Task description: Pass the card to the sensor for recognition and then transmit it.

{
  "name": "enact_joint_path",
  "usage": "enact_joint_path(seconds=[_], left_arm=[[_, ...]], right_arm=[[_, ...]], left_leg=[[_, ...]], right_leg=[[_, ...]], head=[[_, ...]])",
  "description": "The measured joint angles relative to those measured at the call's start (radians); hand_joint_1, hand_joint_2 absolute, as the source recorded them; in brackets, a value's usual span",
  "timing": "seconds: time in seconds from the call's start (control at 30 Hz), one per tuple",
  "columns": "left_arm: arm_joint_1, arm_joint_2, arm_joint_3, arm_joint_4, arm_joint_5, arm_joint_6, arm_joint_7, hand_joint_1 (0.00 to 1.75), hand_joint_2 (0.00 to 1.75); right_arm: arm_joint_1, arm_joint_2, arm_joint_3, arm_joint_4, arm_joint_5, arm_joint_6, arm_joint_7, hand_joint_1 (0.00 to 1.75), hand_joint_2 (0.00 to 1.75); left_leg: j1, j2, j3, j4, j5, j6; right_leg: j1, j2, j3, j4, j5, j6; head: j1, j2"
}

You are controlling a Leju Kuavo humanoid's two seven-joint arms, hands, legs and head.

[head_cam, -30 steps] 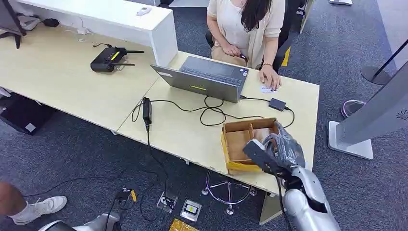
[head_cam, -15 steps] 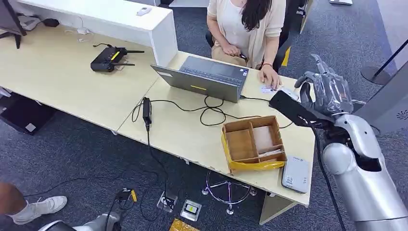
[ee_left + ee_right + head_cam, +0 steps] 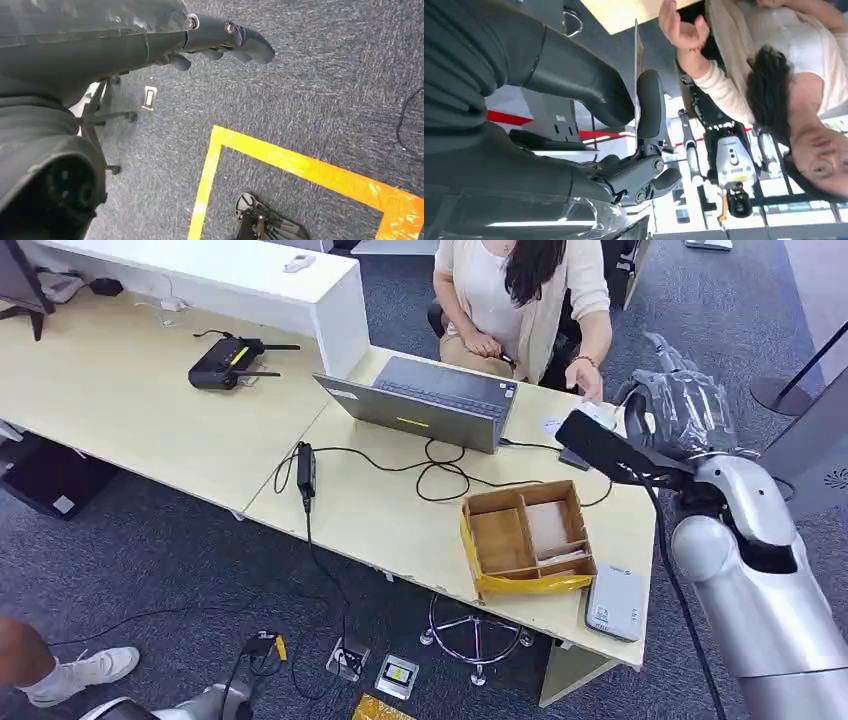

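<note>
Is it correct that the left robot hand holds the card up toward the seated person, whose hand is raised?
Not quite: the right robot hand pinches the card, as the right wrist view shows. The person's hand is indeed raised.

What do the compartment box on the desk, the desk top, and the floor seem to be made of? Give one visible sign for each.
Compartment box: looks like brown cardboard, matte, with thin flat walls and dividers; a yellow band edges its front.
Desk top: probably pale wood-look laminate, smooth, even colour, faint sheen.
Floor: dark blue-grey carpet, with a speckled, fibrous texture.
</note>
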Motion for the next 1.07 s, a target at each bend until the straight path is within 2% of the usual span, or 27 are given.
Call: enact_joint_path(seconds=[0.27, 0.5, 1.03, 1.07], left_arm=[[-0.031, 0.0, -0.023, 0.0, -0.022, -0.016, 0.001, 0.0, 0.0], [-0.044, 0.001, -0.035, 0.0, -0.029, -0.016, 0.008, 0.0, 0.0], [-0.045, -0.005, -0.055, 0.0, -0.033, -0.016, 0.019, 0.0, 0.0], [-0.045, -0.005, -0.055, 0.0, -0.032, -0.016, 0.019, 0.0, 0.0]], right_arm=[[-0.073, 0.024, 0.015, 0.136, 0.074, 0.067, 0.043, 1.75, 1.75], [-0.11, 0.027, 0.024, 0.198, 0.103, 0.119, 0.082, 1.75, 1.75], [-0.144, 0.024, 0.034, 0.257, 0.112, 0.127, 0.097, 1.75, 1.75], [-0.144, 0.024, 0.035, 0.259, 0.112, 0.127, 0.097, 1.57, 1.75]], left_leg=[[0.0, -0.001, -0.001, 0.0, 0.0, 0.0], [0.0, -0.001, -0.001, 0.0, 0.0, 0.0], [0.0, 0.0, -0.002, 0.0, 0.0, 0.0], [0.0, 0.0, -0.002, 0.0, 0.0, 0.0]], right_leg=[[0.0, -0.002, 0.0, 0.0, 0.0, 0.0], [0.0, -0.001, -0.001, 0.0, 0.0, 0.0], [0.0, -0.001, -0.001, 0.0, 0.0, 0.0], [0.0, -0.001, -0.001, 0.0, 0.0, 0.0]], head=[[0.0, 0.0], [0.0, 0.0], [0.0, 0.0], [0.0, 0.0]])
